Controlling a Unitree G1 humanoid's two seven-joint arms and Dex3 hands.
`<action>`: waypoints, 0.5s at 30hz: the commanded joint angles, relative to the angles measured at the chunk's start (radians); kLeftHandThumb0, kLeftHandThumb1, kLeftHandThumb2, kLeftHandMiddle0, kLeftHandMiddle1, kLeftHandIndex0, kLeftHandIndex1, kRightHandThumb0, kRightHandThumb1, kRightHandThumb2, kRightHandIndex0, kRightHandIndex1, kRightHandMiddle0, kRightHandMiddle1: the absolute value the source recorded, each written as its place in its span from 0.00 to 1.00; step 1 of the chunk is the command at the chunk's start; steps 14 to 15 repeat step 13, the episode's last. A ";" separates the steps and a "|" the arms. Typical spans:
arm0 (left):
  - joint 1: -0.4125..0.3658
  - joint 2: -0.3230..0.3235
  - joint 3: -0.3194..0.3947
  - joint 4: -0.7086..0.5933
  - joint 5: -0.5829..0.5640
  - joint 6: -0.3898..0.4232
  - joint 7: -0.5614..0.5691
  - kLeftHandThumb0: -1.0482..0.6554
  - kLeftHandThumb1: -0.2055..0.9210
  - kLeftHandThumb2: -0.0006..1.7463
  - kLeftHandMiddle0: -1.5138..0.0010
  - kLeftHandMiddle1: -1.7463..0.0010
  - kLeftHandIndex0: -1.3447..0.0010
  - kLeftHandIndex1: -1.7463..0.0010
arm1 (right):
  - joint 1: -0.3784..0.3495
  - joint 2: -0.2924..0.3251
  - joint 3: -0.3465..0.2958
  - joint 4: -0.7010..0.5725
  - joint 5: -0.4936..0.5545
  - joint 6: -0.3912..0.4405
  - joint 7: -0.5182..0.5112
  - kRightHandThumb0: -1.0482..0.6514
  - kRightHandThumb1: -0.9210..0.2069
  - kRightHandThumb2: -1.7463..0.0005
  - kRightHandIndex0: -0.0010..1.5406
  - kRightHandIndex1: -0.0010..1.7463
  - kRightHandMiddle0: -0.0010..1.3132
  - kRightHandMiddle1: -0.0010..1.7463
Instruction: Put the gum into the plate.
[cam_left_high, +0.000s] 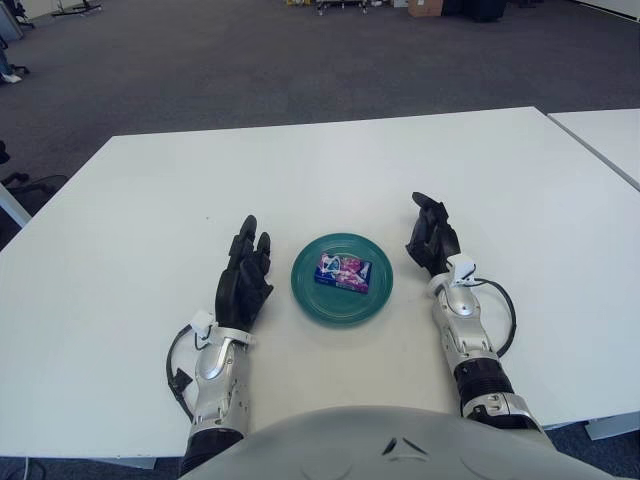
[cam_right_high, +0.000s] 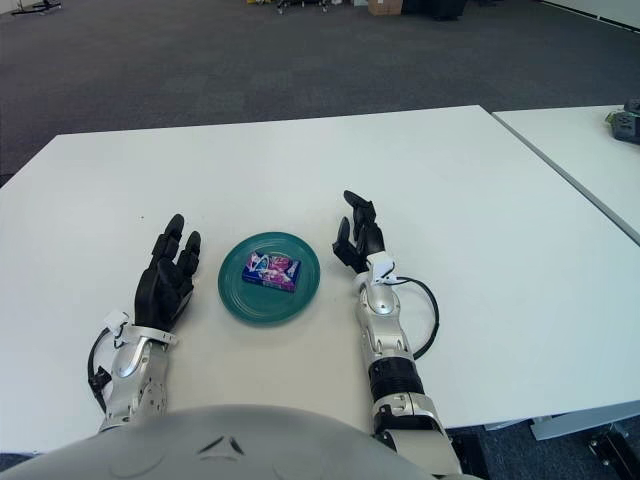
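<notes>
Now the gum (cam_left_high: 343, 271) lies flat inside the teal plate (cam_left_high: 310, 298), a small purple-and-pink packet a little toward the plate's far side. That plate sits on the white table (cam_left_high: 130, 200), nearer its near edge than its far one, between my two hands. My left hand (cam_left_high: 244, 280) shows just beside the plate on its left, fingers stretched out and holding nothing. My right hand (cam_left_high: 432, 239) shows just beside the plate on its right, fingers relaxed and loosely open, also holding nothing.
</notes>
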 joint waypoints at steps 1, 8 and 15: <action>0.024 -0.015 0.004 0.041 -0.012 0.001 -0.002 0.00 1.00 0.50 1.00 1.00 1.00 0.97 | 0.064 0.004 0.008 0.013 0.015 0.073 0.019 0.04 0.00 0.45 0.00 0.00 0.00 0.00; 0.028 -0.018 0.007 0.047 -0.008 -0.008 0.002 0.00 1.00 0.50 1.00 1.00 1.00 0.96 | 0.078 0.004 0.007 -0.010 0.024 0.100 0.041 0.05 0.00 0.45 0.00 0.00 0.00 0.00; 0.030 -0.019 0.007 0.047 -0.017 -0.010 -0.008 0.00 1.00 0.50 0.99 1.00 1.00 0.96 | 0.079 0.000 0.007 -0.011 0.025 0.104 0.058 0.05 0.00 0.45 0.00 0.00 0.00 0.00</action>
